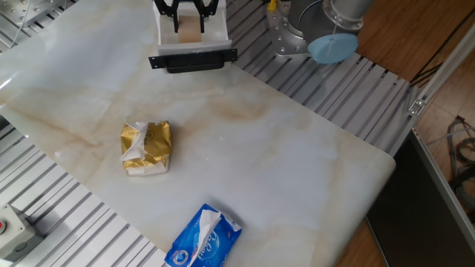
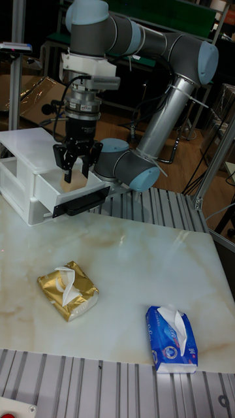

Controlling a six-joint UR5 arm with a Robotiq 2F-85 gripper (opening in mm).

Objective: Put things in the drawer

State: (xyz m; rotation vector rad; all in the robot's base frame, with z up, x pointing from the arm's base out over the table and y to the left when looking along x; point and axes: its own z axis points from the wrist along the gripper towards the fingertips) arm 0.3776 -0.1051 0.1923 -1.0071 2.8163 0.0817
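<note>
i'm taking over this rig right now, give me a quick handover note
Gripper: jaws shut on the wooden cube, held over the open tray of the drawer.
Done: drawer is pulled open, cube picked up and brought above it.
Left: release the cube into the tray, retract, likely push the drawer shut.
Gold foil packet and blue tissue pack lie untouched on the table.
</note>
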